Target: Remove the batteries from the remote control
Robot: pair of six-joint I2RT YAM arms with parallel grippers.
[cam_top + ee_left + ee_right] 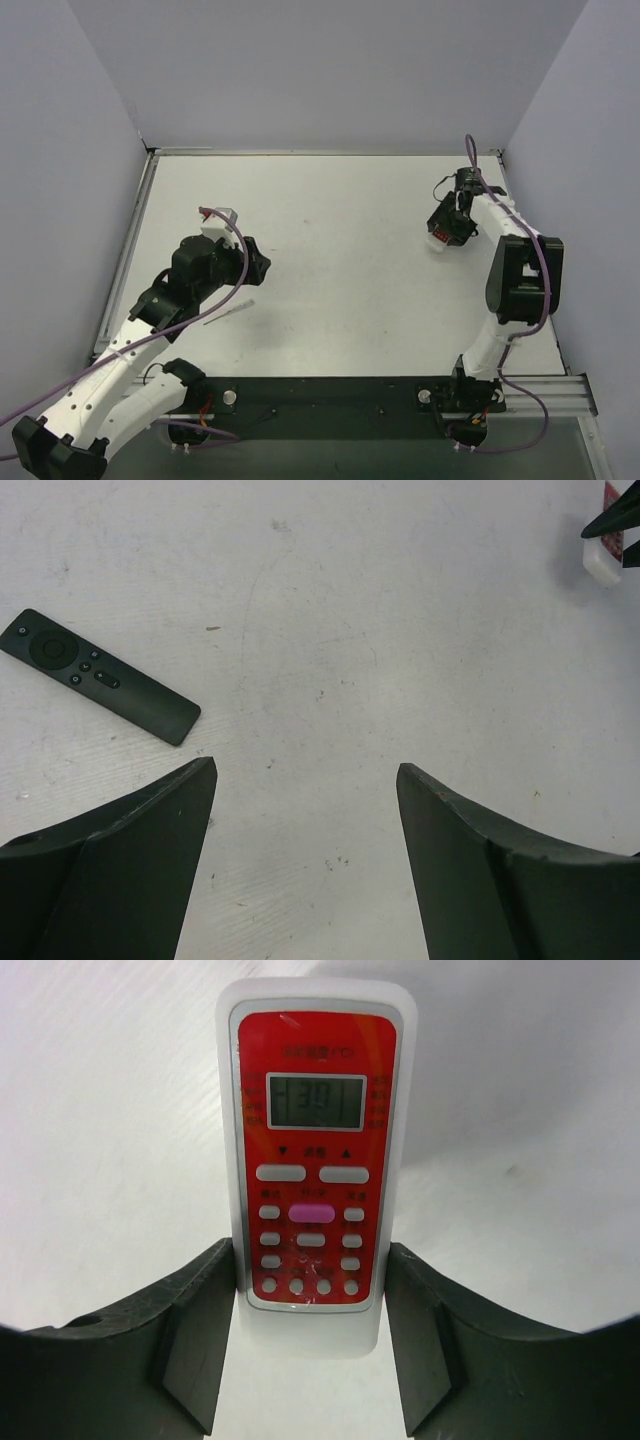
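Remote control, white with a red face [315, 1110], is at the far right of the white table [340, 220], pinched by its lower sides between the fingers of the right gripper [310, 1252]. On the left, the left gripper [305, 768] hangs with fingers spread wide above the tabletop, and a slim black remote [100, 677] lies flat near it

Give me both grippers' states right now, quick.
Left gripper: open, holding nothing.
Right gripper: closed on the red remote, fingers pressing its two sides.
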